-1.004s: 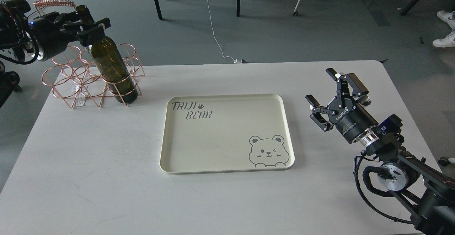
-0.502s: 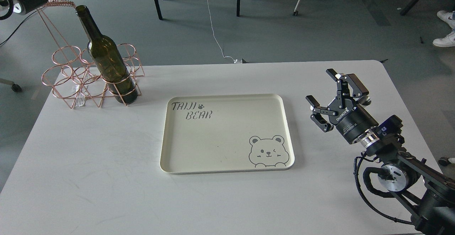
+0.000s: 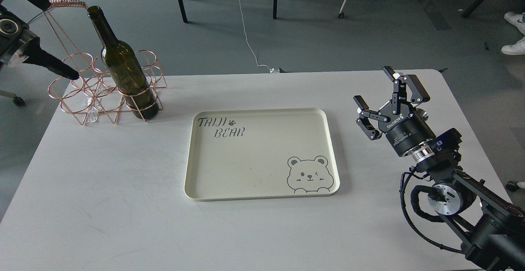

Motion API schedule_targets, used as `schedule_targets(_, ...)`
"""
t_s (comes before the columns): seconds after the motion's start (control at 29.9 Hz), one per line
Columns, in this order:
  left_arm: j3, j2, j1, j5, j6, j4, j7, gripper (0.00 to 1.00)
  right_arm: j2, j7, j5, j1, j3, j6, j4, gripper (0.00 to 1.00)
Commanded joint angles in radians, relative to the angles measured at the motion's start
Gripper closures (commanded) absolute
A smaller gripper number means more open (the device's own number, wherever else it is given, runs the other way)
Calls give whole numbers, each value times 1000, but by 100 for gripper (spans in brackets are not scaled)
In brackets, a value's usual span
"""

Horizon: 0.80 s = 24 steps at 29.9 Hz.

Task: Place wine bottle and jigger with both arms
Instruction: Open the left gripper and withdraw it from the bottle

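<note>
A: Top left, our left arm (image 3: 24,53) is cut off by the frame; only dark housings and a black tapered piece show, so we cannot tell how its jaws stand. We see no jigger anywhere on the desk (image 3: 123,205).

B: Our right gripper (image 3: 387,99) hovers above the desk's right side, jaws released and spread, grasping nothing. Its finest lettering is too small for us to read.

A: The wine bottle (image 3: 123,68) stands tilted in the front ring of the copper wire rack (image 3: 82,94) at the desk's far left corner, neck leaning left, free of both arms.

B: The cream tray (image 3: 262,193) lies centred, bare but for its printed bear and "TAIJI BEAR" lettering. Open desk runs all round it, widest along the near edge and at the left.

A: Between our right gripper and the tray's right rim is a clear strip. The rack's wires ring the bottle's base; its coiled handle rises just left of the neck.

B: Beyond the far edge we see chair legs, a white cable and someone's white shoes.
</note>
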Motion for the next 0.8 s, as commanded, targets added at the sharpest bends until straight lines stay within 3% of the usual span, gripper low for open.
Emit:
schedule_targets(0.0,-14,-60,115,-71,0,-61,0,2,24,0,0,6,20,-7,-3,1)
schedule_targets(0.27,-135,-234,385,-320,-16,-61,0,2,60,0,5,3,29,-5,-8,1)
schedule_targets(0.33,-167,-268,464,-346,-37,-61,71,2,79,0,3,-1,33,-5,-8,1)
schedule_targets(0.37,-180,-284,501,-349,-54,-61,87,2,86,0,5,-6,38,-5,-8,1)
schedule_targets(0.5,-240,-336,622,-351,-112,-57,97,2,97,0,3,-30,55,-5,-10,1)
schedule_targets(0.77,-283,-411,699,-352,-171,83,101,2,103,0,3,-41,53,0,-31,1)
